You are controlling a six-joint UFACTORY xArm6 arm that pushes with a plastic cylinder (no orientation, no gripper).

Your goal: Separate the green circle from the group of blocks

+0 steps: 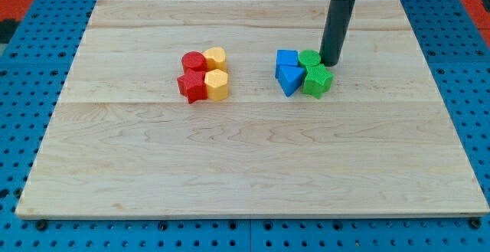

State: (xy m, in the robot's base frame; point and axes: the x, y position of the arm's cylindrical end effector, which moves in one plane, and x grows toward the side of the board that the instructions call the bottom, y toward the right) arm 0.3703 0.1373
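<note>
The green circle sits right of the board's centre, in a tight group with a green star just below it, a blue cube to its left and a blue triangle at lower left. My tip stands on the board right beside the green circle, at its right edge, touching or nearly touching it. The dark rod rises from there toward the view's top.
A second group lies left of centre: a red circle, a yellow block, a red star and a yellow hexagon. The wooden board rests on a blue perforated table.
</note>
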